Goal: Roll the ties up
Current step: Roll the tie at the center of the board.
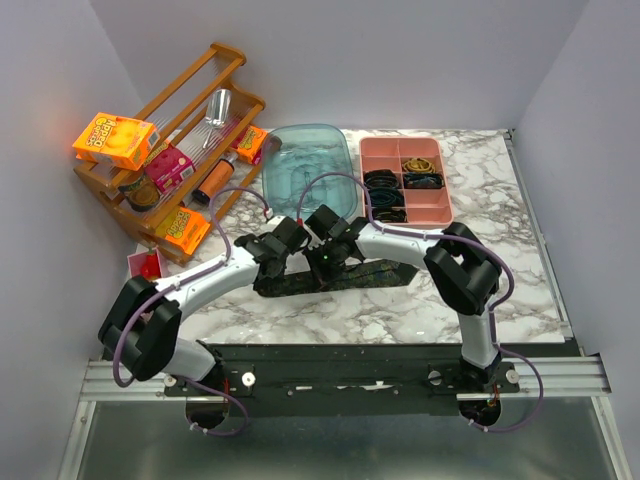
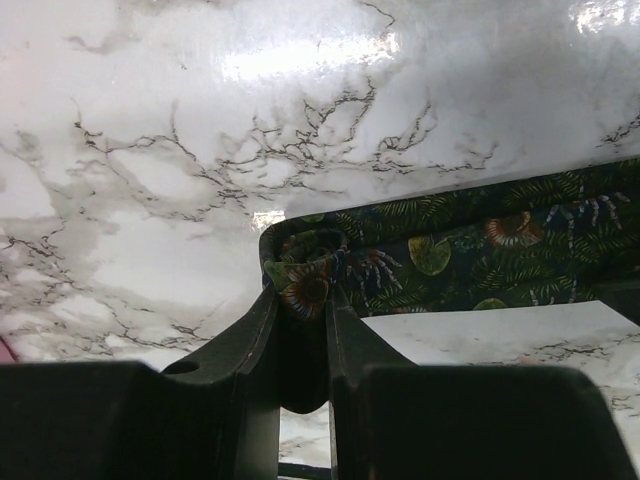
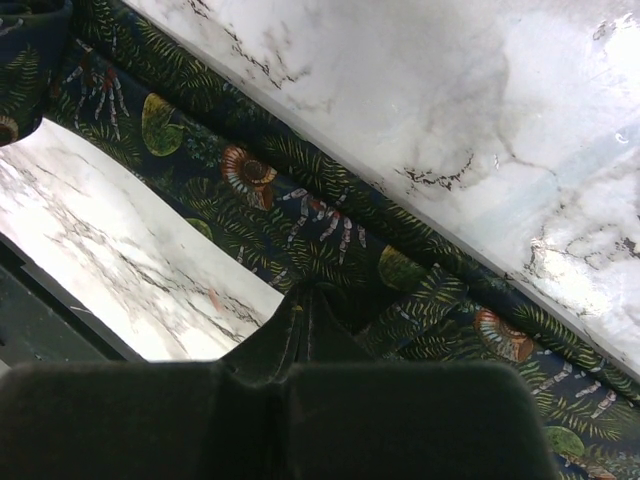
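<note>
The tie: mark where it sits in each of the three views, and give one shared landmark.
Top external: tie lies across the middle, between both arms.
Left wrist: tie right of centre, folded end in the left end effector.
Right wrist: tie, diagonal band, upper left to lower right.
Shared landmark: marble tabletop.

Dark tie (image 1: 385,274) with fern-and-shell print lies stretched flat, left end folded over.

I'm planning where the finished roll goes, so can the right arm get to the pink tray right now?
Probably yes: the pink tray lies just beyond the right gripper with no object between them, though that gripper is pinching the tie.
</note>
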### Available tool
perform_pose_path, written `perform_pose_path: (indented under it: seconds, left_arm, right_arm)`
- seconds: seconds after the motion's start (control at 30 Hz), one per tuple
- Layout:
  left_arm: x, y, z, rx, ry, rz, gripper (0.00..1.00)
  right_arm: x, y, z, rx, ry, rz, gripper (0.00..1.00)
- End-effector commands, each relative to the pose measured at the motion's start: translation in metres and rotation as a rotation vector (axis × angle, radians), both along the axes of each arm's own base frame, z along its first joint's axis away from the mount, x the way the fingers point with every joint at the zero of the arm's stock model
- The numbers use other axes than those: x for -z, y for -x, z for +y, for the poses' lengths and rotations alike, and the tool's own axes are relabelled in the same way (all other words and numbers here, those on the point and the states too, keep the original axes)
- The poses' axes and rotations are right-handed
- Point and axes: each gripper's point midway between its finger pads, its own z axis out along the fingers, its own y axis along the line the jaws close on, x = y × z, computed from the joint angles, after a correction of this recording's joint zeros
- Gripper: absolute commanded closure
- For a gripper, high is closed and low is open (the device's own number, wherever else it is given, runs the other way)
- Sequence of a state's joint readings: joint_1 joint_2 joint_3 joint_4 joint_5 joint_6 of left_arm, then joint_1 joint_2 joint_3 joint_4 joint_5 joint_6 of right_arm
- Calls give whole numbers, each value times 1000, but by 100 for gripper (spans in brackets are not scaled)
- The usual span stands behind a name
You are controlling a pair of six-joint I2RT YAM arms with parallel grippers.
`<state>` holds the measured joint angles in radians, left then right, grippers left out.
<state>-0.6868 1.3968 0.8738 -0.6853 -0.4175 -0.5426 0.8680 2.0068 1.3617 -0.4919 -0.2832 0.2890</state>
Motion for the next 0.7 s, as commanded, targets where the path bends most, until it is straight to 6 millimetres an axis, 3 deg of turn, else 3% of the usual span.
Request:
perform_pose_path:
  seconds: [0.0,0.4,0.67]
  left_arm:
    - [6,3,10,-26,-74,2,100]
    - [15,2,10,-42,-157,4,100]
    - [17,-3,-4,-19,-196,7,100]
  right_arm:
    - [-9,-2,-3,17,1,7,99]
    - [-52,4,11,17,-180,28,99]
    - [-49,2,6,35,-199,53,99]
